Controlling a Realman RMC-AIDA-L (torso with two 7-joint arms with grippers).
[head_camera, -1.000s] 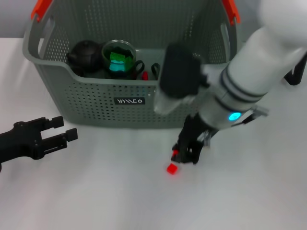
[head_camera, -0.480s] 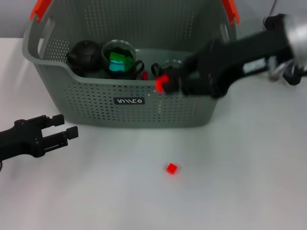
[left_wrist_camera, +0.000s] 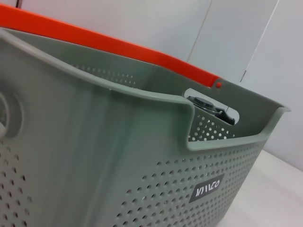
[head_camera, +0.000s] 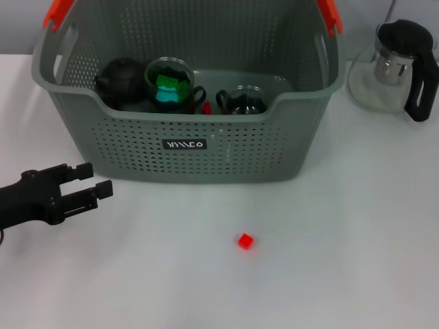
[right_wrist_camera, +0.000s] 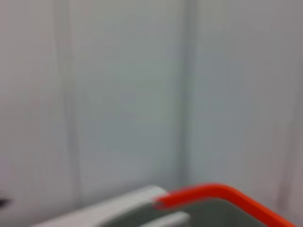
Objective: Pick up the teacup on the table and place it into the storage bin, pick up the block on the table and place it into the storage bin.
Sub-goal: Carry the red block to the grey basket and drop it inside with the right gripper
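The grey-green storage bin [head_camera: 137,130] stands at the back of the table and fills the left wrist view [left_wrist_camera: 94,156]. Inside it, a small glass teacup [head_camera: 243,101] sits near the front wall. A small red block [head_camera: 245,240] lies on the white table in front of the bin. My left gripper [head_camera: 95,180] hangs open and empty above the table at the left, short of the bin's front left corner. My right gripper shows in no view; the right wrist view holds only an orange handle end [right_wrist_camera: 213,194], part of the bin's rim and a pale wall.
The bin also holds a black teapot [head_camera: 120,79], a glass mug [head_camera: 170,83] with green and blue pieces, and a small red piece [head_camera: 207,107]. A glass kettle [head_camera: 394,65] with a black handle stands to the right of the bin.
My right arm rose from beside the red block, swept across the bin's front and left the head view. The red block and my left gripper stayed in place.
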